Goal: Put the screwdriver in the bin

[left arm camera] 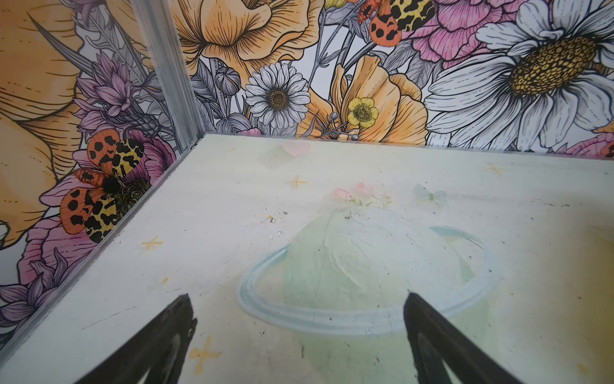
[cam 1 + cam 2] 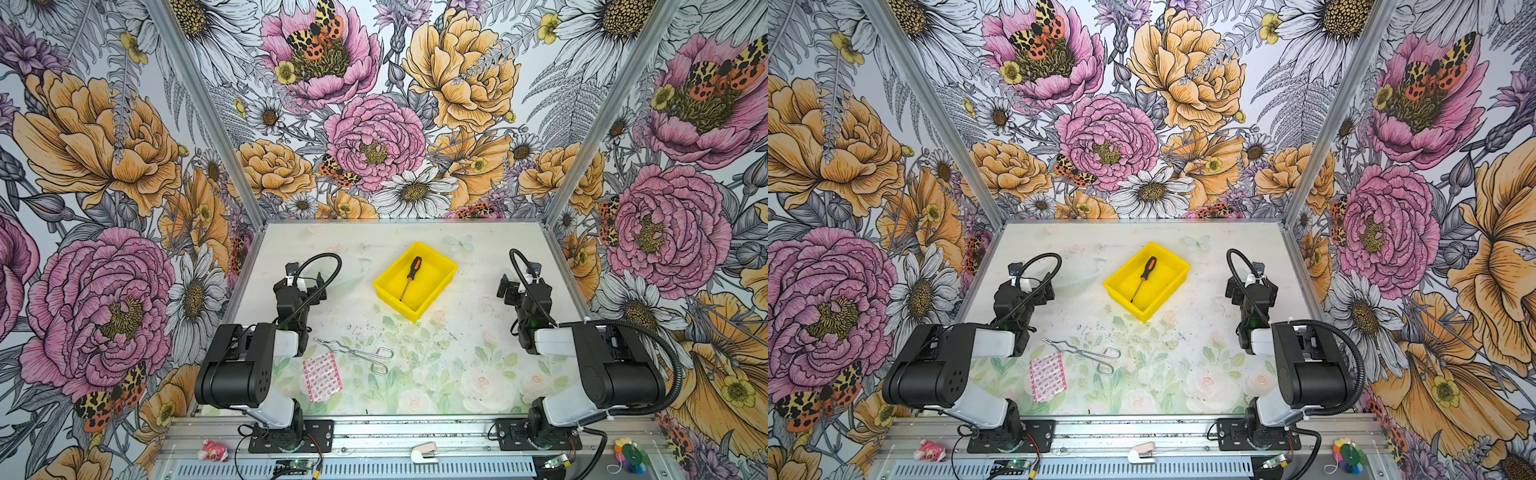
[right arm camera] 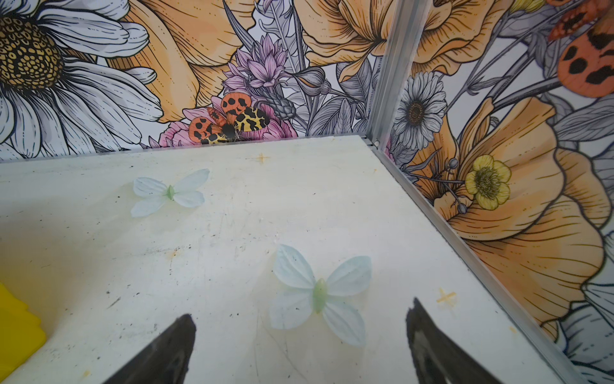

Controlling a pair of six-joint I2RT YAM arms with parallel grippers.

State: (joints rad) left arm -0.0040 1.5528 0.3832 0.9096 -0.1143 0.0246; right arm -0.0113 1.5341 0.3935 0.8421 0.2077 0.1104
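The screwdriver, with an orange-and-black handle and a thin silver shaft, lies slantwise on the floor of the yellow bin at the back middle of the table. My left gripper hovers left of the bin, open and empty, over a painted planet. To the bin's right my right gripper is open and empty above a pale painted butterfly. A corner of the bin shows in the right wrist view.
Silver wire tongs and a pink-patterned packet lie on the near left of the table. Floral walls close the back and both sides. A pink toy and a coloured disc rest on the front rail.
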